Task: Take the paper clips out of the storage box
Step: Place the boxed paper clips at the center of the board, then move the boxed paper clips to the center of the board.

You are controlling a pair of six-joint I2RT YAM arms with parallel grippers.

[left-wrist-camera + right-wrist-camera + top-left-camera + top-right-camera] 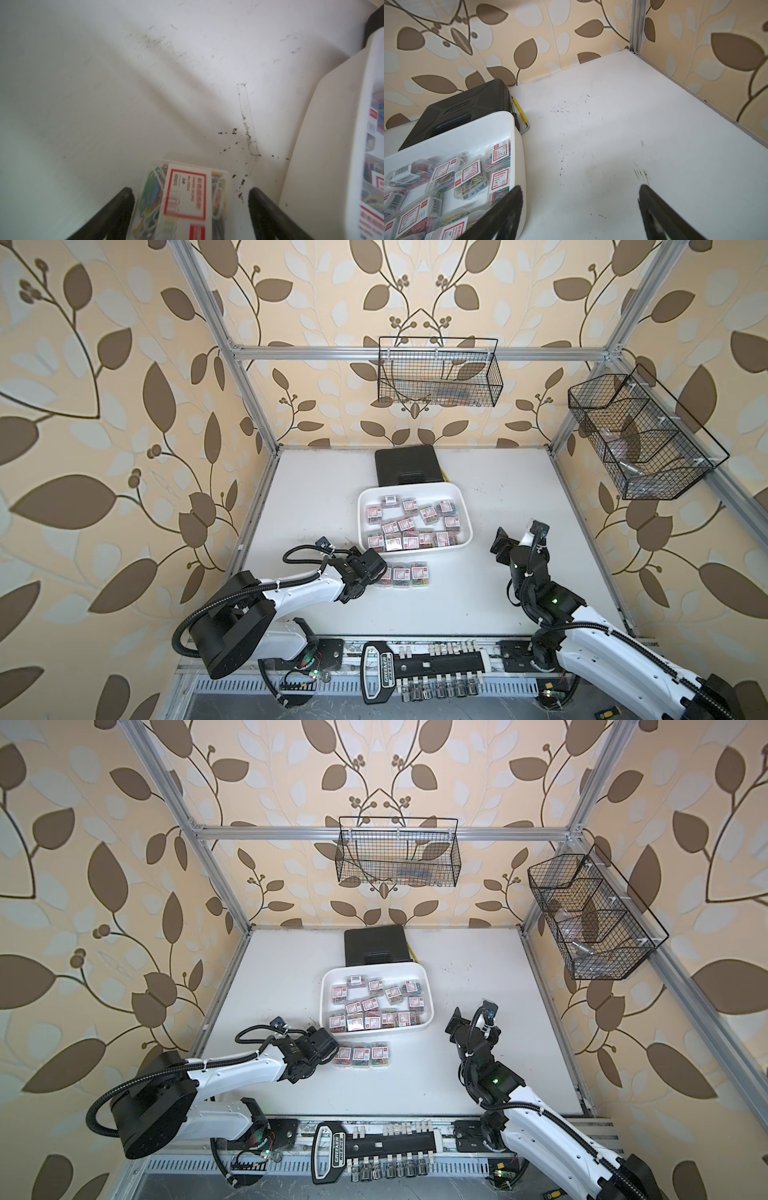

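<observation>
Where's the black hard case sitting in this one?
In both top views the black hard case lies at the table's far edge, roughly centred, directly behind the storage box.

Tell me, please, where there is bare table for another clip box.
Bare: the table right of the storage box up to the wall, and left of it. Crowded: its near side, where the row of boxes lies; the black case sits behind.
</observation>
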